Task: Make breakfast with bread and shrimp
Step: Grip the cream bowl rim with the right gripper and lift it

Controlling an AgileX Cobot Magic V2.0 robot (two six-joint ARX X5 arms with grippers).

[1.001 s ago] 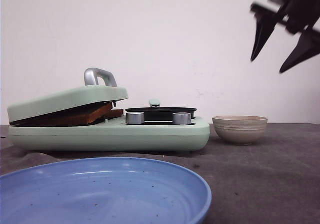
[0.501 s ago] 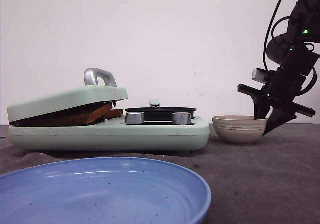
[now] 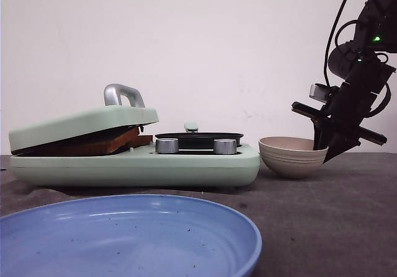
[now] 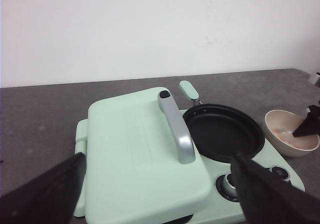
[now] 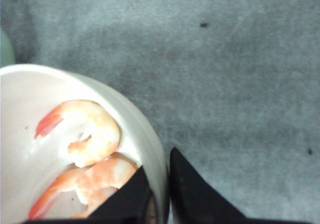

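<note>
The bread sat pressed under the lid of the green grill, left of the black pan. The left end effector hovered released above it. At right, the right end effector had descended and clamped the bowl rim, tilting it; shrimp lay inside, likely headed for the pan

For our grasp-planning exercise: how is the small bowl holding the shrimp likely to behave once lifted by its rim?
The bowl already sits tilted, pinched at one rim point by the right gripper, so it probably tips easily. It looks rigid and smooth, perhaps slippery. The shrimp lie loose and may slide.
</note>
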